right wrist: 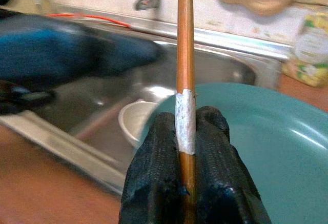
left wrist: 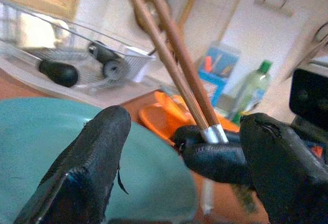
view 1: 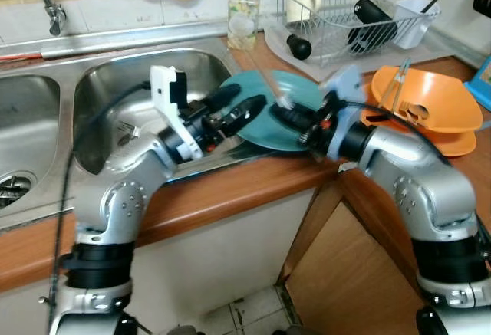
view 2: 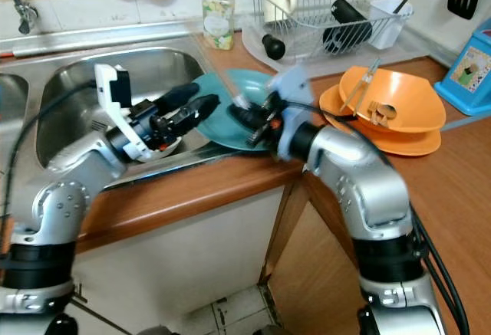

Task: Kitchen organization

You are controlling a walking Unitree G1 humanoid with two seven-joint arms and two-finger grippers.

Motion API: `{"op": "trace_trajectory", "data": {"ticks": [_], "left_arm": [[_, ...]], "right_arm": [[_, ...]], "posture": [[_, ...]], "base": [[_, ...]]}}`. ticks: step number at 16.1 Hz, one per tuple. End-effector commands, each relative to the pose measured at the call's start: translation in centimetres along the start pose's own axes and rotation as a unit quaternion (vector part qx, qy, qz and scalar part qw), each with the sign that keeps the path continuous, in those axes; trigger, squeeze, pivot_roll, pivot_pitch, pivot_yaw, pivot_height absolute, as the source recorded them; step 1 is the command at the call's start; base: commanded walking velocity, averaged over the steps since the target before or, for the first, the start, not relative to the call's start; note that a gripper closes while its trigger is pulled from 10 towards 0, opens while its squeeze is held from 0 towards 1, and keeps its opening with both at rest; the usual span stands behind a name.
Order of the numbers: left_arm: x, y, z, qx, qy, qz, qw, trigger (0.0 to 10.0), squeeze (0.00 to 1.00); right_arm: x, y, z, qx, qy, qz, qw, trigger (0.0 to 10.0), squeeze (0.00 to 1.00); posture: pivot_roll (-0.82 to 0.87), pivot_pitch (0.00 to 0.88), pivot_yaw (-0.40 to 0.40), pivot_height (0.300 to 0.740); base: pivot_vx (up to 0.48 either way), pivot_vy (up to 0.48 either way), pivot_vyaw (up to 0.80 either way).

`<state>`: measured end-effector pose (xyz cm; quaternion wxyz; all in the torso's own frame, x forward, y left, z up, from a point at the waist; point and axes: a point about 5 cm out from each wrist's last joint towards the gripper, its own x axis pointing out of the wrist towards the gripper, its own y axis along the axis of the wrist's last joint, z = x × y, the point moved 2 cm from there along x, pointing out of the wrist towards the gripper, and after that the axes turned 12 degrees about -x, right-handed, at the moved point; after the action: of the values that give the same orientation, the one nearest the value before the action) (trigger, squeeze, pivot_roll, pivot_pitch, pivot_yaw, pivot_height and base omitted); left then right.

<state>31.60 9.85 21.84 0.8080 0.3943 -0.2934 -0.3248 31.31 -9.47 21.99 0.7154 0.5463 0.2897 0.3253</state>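
Wooden chopsticks [right wrist: 185, 55] are pinched near their white-banded lower end by the right tool [right wrist: 192, 147], above the teal plate [view 1: 265, 113] at the sink edge. The left tool [left wrist: 179, 147] is spread beside them. Being light, stiff and thin, they are judged liable to pivot; a hold nearer mid-length is advised.

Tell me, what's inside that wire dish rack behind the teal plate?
The wire dish rack holds a cream mug, a black bottle-like item and a white utensil cup. What lies beneath them is hidden.
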Motion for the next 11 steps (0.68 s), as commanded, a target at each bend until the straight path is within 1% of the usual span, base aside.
{"op": "trace_trajectory", "data": {"ticks": [1,2,3,5,7,9,11], "left_arm": [[0.3,0.5,0.2,-0.022,-0.011,0.009,1.000,10.0,0.00],[0.7,0.1,-0.3,-0.056,-0.005,0.008,0.998,0.0,0.00],[0.8,-0.3,-0.9,-0.064,0.010,-0.001,0.998,0.0,0.00],[0.9,-0.4,-1.2,-0.080,0.018,0.005,0.997,0.0,0.00],[0.9,0.2,-0.9,-0.114,0.001,0.032,0.993,0.0,0.00],[1.0,0.3,-0.7,-0.128,-0.009,0.034,0.991,0.0,0.00],[1.1,-0.1,-0.5,-0.130,-0.018,0.023,0.991,0.0,0.00]], "right_arm": [[-0.1,0.7,-0.9,-0.009,0.023,0.013,1.000,0.0,0.00],[0.1,0.8,-1.7,-0.011,0.039,0.020,0.999,0.0,0.00],[0.3,0.9,-2.0,-0.011,0.041,0.025,0.999,0.0,0.00],[0.5,0.9,-2.4,-0.011,0.043,0.026,0.999,0.0,0.00],[0.7,0.5,-2.8,-0.015,0.046,0.019,0.999,0.0,0.00],[0.7,0.4,-3.0,-0.015,0.049,0.017,0.999,0.0,0.00],[0.8,0.3,-3.2,-0.015,0.051,0.016,0.998,0.0,0.00]], "posture": [[-0.06,0.000,0.027,0.740],[-0.06,0.000,0.029,0.740],[-0.06,0.000,0.030,0.740],[-0.06,0.000,0.033,0.740],[-0.06,0.000,0.036,0.740],[-0.06,0.000,0.036,0.740],[-0.06,0.000,0.037,0.740]], "base": [[0.000,0.000,0.00],[0.000,0.000,0.00],[0.000,0.000,0.00],[0.000,0.000,0.00],[0.000,0.000,0.00],[0.000,0.000,0.00],[0.000,0.000,0.00]]}}
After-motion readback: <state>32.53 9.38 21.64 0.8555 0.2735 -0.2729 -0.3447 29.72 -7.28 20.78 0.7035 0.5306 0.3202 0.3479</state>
